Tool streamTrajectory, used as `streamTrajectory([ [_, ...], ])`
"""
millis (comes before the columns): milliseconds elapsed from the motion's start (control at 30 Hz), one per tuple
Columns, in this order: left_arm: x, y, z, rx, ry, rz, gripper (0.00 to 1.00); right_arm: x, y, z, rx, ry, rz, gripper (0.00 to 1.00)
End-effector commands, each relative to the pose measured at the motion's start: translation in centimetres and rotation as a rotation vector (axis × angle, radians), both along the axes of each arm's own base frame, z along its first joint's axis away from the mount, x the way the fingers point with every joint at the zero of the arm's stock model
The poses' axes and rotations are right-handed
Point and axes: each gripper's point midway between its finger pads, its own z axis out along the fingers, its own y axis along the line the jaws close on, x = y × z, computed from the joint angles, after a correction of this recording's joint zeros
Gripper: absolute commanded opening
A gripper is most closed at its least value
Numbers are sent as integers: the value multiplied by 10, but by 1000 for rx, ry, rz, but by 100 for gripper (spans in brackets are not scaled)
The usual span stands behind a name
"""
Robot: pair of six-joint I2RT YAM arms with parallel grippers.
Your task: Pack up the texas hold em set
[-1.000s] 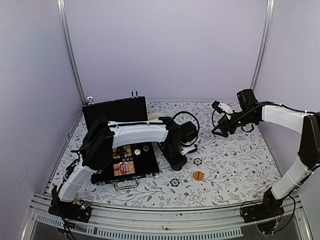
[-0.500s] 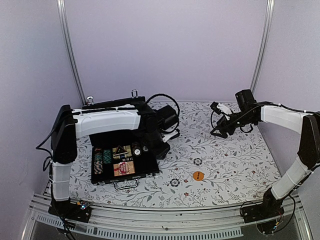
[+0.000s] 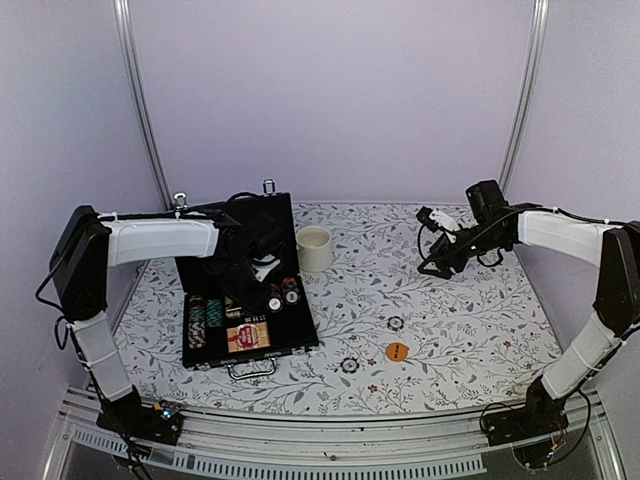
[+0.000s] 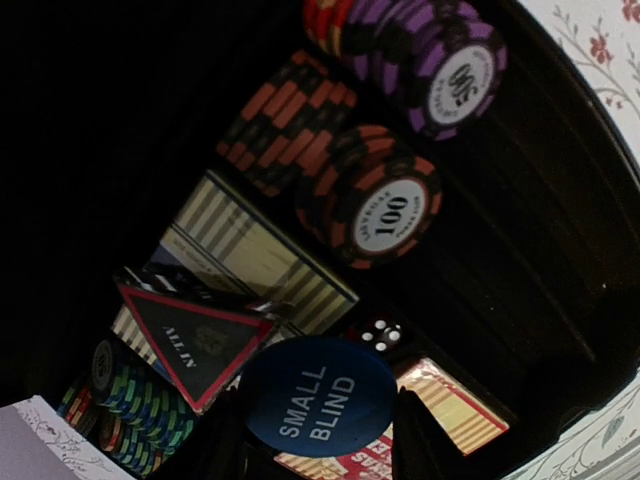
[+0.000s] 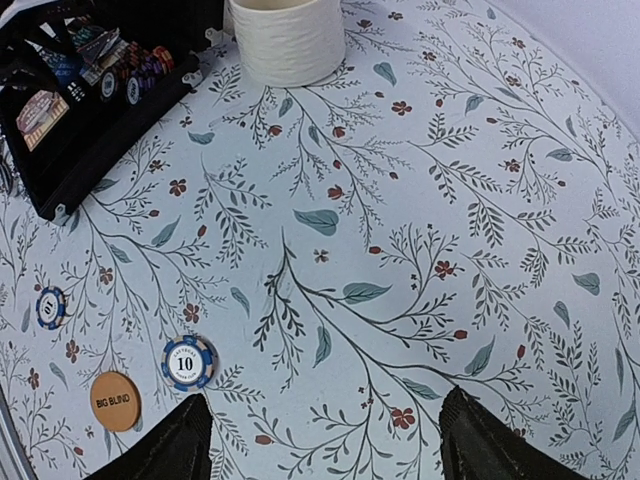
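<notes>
Left jaws pinch blue SMALL BLIND button [image 4: 318, 395] over case [image 4: 540, 250], seen only from left wrist; right jaws spread.

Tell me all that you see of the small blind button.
The small blind button is a flat, round blue disc, plastic by its look, lettered SMALL BLIND in white. The left gripper holds it by its rim above the open case, over a red deck, near a die.
</notes>
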Motion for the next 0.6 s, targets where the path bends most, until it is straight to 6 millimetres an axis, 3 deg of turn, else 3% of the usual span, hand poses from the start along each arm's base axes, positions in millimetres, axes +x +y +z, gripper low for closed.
streamTrajectory([
  [0, 28, 10, 8, -44, -84, 53, 46, 2, 6, 4, 7, -4, 20, 76],
  [233, 47, 29, 2, -34, -97, 109, 46, 2, 6, 3, 6, 0, 18, 76],
  [567, 45, 36, -10, -9, -58, 122, 48, 1, 8, -4, -1, 20, 28, 76],
])
